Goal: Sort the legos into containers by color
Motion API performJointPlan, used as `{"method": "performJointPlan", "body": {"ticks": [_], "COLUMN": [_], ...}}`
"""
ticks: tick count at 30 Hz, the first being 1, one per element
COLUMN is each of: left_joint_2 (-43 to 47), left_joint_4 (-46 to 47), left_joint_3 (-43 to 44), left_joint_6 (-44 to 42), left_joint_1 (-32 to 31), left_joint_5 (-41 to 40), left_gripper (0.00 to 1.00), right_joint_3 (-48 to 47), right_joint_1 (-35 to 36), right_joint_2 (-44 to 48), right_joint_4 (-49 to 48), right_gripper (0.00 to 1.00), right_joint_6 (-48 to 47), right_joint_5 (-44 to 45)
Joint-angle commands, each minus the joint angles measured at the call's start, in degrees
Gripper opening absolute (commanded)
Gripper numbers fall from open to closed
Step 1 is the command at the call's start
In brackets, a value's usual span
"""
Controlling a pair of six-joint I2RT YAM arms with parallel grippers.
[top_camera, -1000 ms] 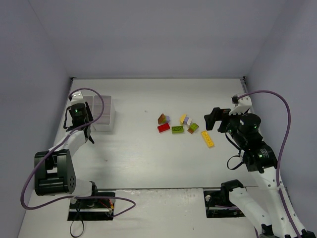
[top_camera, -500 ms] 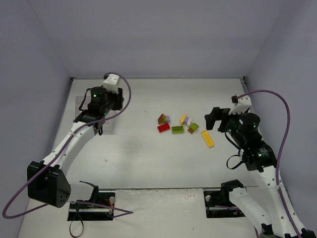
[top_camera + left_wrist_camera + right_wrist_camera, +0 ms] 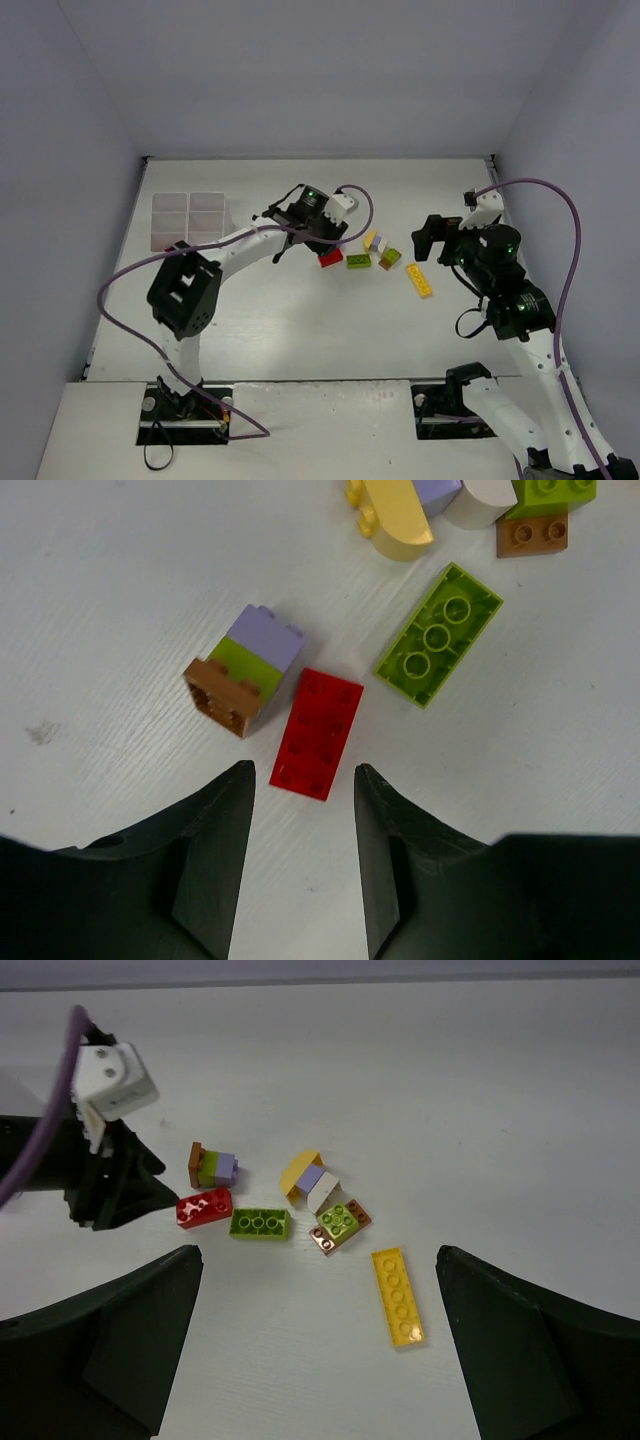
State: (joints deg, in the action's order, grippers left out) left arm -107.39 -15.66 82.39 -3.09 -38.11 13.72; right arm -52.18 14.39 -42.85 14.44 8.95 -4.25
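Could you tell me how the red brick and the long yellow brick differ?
The red brick is short and wide, with two rows of studs; the long yellow brick is about as wide, upside down, with one row of hollow tubes. The red brick lies just ahead of the open left gripper; the long yellow brick lies apart, right of the cluster. Both lie flat, ungripped.

Legible markings: none. No text, label, brand, number or sign can be read in any view. Stud tops of the red brick (image 3: 317, 732) and tubes of the lime green brick (image 3: 438, 635) just beside it show no readable lettering.
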Motion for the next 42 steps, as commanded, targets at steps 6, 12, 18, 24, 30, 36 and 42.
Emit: {"method": "performJointPlan", "body": {"ticks": [6, 12, 18, 24, 30, 36, 42], "left_joint_2": [-7.47, -11.6, -13.89, -15.48, -13.12, -1.8, 11.75], "left_joint_4": [-5.08, -6.75, -7.89, -8.69, -6.23, 1.32, -0.67], "left_joint_3": [11.74, 13.94, 15.25, 16.31, 14.82, 4.9, -3.53], "left_joint_6": [-2.36, -1.92, -1.65, -1.57, 0.63, 8.53, 25.13], "left_joint_1": [-2.15, -2.67, -3.02, -3.64, -3.73, -2.42, 3.28], "left_joint_5": [1.76, 0.53, 0.17, -0.88, -4.3, -12.21, -24.34], "left_gripper": [0.39, 0.38, 0.38, 0.38, 0.16, 0.07, 0.01], "right_joint_3": [-2.22, -1.87, -2.05, -1.96, -1.87, -2.57, -3.36], "right_joint_1": [0.37, 0.37, 0.37, 0.29, 0.29, 0.37, 0.37], "right_joint_2": [1.1, 1.98, 1.63, 1.63, 2.42, 3.3, 2.86], "right_joint_4": [-1.96, -1.08, -0.99, -0.99, -0.81, -0.55, -0.37], "right_gripper": [1.0, 1.0, 1.0, 1.0, 1.0, 1.0, 1.0], "right_joint_6": [0.72, 0.72, 0.72, 0.72, 0.89, 0.98, 1.42], "right_joint_5": [0.56, 1.35, 1.44, 1.18, 1.09, 0.47, -0.67]}}
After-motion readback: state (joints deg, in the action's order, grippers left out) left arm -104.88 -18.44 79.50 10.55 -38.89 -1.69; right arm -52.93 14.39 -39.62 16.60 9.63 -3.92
